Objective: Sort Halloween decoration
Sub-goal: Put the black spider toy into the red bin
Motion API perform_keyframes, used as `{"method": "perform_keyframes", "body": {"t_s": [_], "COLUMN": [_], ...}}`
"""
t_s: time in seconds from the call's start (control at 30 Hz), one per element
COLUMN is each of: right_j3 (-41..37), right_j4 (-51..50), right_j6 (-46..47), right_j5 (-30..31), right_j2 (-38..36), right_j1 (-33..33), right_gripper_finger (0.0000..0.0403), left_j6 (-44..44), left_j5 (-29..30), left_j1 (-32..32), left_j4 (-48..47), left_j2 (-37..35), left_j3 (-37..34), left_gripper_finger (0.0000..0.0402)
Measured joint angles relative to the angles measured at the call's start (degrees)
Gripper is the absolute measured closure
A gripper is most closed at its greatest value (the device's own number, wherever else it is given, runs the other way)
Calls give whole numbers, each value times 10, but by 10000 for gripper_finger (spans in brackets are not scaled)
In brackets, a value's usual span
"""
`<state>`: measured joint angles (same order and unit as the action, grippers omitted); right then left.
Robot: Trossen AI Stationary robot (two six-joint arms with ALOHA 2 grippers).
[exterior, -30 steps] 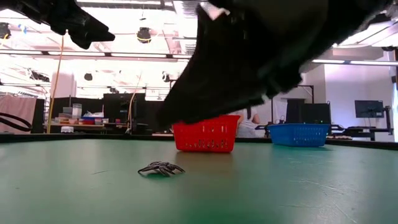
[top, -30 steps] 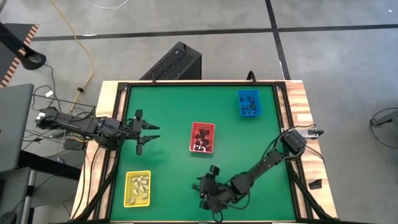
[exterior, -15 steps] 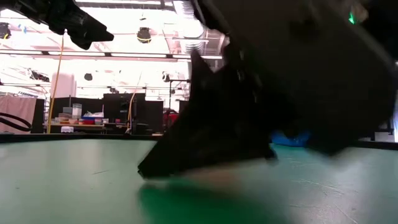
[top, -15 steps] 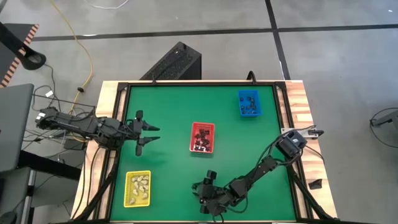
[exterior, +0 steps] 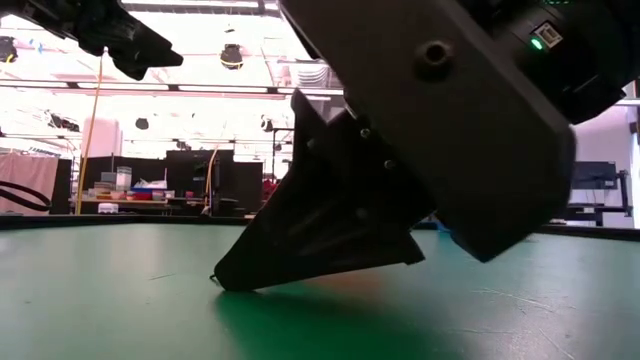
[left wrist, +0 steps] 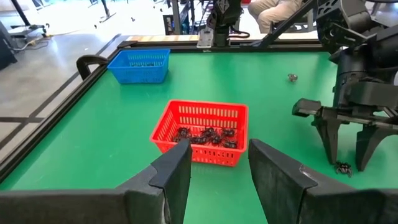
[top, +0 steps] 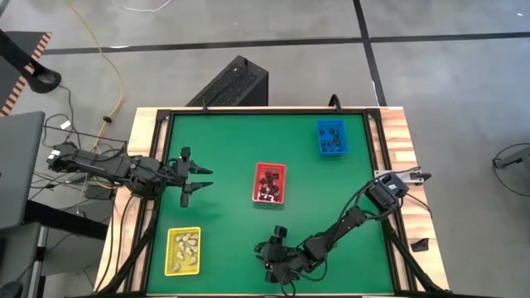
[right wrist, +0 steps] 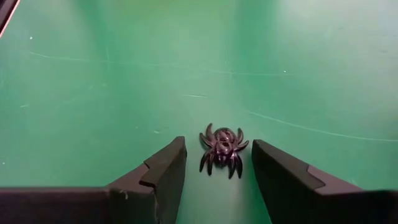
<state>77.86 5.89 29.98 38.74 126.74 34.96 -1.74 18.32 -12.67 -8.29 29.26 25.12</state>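
Note:
A small black spider (right wrist: 222, 149), one Halloween decoration piece, lies flat on the green table near its front edge. My right gripper (right wrist: 218, 142) is low over it and open, slanting down, with one finger on either side of the spider and a narrow gap to each. The left wrist view shows the same spider (left wrist: 342, 167) below the right gripper (left wrist: 346, 158). In the low view the right gripper's dark body hides the spider. My left gripper (top: 203, 180) hangs open above the table's left part, holding nothing.
A red tray (top: 270, 169) with black pieces stands mid-table, a blue tray (top: 332, 124) with dark pieces at the far right, a yellow tray (top: 183, 231) with cream lumps at the near left. One more small piece (left wrist: 291, 77) lies on the table beyond the right arm.
My right gripper has come down toward the spider near the table's front edge and now straddles it. In the low view it now covers the spider and the red tray. The spider has stayed where it was.

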Motion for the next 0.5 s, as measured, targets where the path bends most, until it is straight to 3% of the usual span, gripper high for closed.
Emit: {"method": "perform_keyframes", "body": {"t_s": [0.2, 0.5], "right_j3": [0, 0], "right_j4": [-1, -14], "right_j6": [7, 34], "right_j5": [0, -9], "right_j2": [0, 0], "right_j1": [-2, -3], "right_gripper_finger": [200, 263], "left_j6": [0, 0], "left_j5": [0, 0], "left_j1": [0, 0], "left_j4": [0, 0], "left_j2": [0, 0], "left_j3": [0, 0], "left_gripper_finger": [251, 251]}}
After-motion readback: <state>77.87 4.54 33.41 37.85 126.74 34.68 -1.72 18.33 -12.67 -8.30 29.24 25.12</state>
